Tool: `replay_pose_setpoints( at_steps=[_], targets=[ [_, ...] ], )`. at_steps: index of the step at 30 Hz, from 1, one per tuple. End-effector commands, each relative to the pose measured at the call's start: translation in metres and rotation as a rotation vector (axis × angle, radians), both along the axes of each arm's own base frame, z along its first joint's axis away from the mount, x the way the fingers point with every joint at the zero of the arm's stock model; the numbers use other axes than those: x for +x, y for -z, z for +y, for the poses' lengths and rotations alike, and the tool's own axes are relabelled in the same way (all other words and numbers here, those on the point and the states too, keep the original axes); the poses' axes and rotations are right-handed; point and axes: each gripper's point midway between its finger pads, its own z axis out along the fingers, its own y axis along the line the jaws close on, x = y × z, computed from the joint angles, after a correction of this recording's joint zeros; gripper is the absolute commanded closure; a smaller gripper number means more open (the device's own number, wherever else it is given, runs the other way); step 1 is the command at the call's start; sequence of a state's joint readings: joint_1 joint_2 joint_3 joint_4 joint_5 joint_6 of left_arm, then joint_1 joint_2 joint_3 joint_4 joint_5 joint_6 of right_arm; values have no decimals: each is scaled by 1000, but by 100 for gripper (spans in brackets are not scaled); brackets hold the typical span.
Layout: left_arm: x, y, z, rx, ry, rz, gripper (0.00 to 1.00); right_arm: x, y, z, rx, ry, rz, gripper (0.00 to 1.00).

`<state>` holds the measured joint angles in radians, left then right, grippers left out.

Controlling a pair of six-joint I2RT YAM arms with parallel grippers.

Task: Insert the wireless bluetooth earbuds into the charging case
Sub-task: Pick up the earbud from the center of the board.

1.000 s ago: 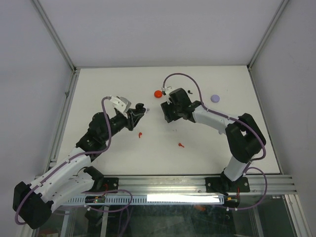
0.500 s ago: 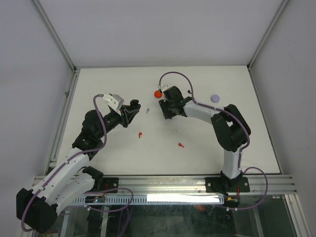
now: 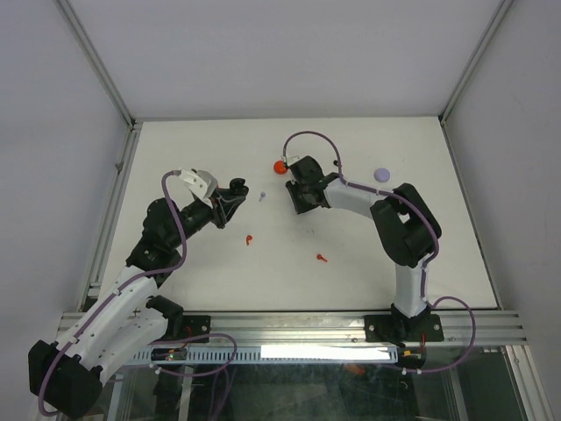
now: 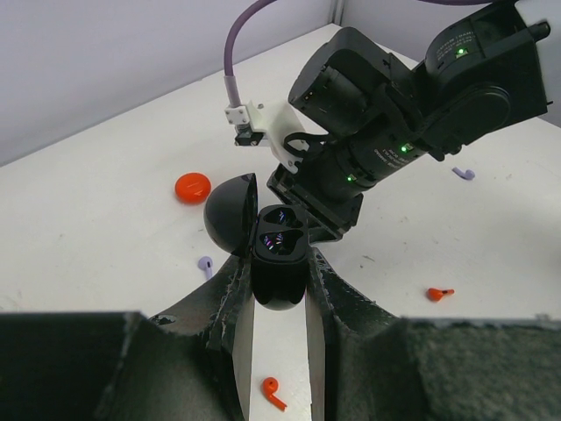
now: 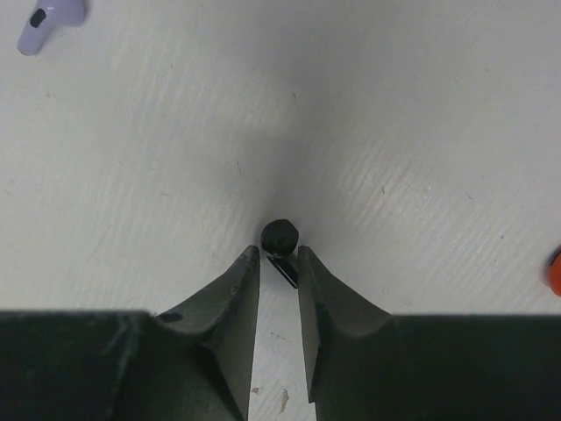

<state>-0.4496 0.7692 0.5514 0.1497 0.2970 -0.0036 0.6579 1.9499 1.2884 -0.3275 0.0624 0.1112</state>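
Observation:
My left gripper (image 3: 235,195) is shut on the black charging case (image 4: 280,263) and holds it above the table with its lid open. My right gripper (image 5: 279,253) is down on the table with its jaws closed narrowly on a black earbud (image 5: 281,237); the head sits at the tips and the stem lies between them. In the top view the right gripper (image 3: 298,207) hides that earbud. A lavender earbud (image 3: 262,196) lies between the two grippers. Two red earbuds (image 3: 249,239) (image 3: 322,258) lie nearer the front.
A red disc (image 3: 280,166) lies just behind the right gripper. A lavender disc (image 3: 382,174) lies at the far right. The left wrist view shows a second lavender earbud (image 4: 463,173) beyond the right arm. Frame rails border the table.
My left gripper has drawn the case a little to the left. My right arm has folded in and the gripper has settled over the black earbud near the red disc.

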Motion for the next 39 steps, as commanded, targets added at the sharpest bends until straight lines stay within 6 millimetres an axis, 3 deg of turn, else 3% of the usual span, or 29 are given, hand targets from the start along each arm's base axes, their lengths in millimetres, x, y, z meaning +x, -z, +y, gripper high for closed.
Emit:
replay_pose_setpoints(
  at_steps=[1, 9, 16, 21, 29, 39],
  targets=[
    [0, -19, 1, -12, 10, -86, 100, -3, -4, 3, 12, -9, 19, 75],
    [-2, -19, -1, -8, 28, -91, 100, -49, 1, -3, -23, -94, 117, 82],
    [-6, -20, -2, -6, 47, -99, 100, -81, 5, -24, -69, -113, 167, 82],
    [-6, -21, -2, -7, 49, -102, 99, -79, -3, -28, -80, -105, 143, 76],
    [-6, -19, -3, 0, 51, -102, 98, -66, -21, -2, -24, -84, 89, 63],
    [-6, -18, -3, 1, 54, -99, 99, -59, -10, 0, -37, 20, 81, 63]
  ],
)
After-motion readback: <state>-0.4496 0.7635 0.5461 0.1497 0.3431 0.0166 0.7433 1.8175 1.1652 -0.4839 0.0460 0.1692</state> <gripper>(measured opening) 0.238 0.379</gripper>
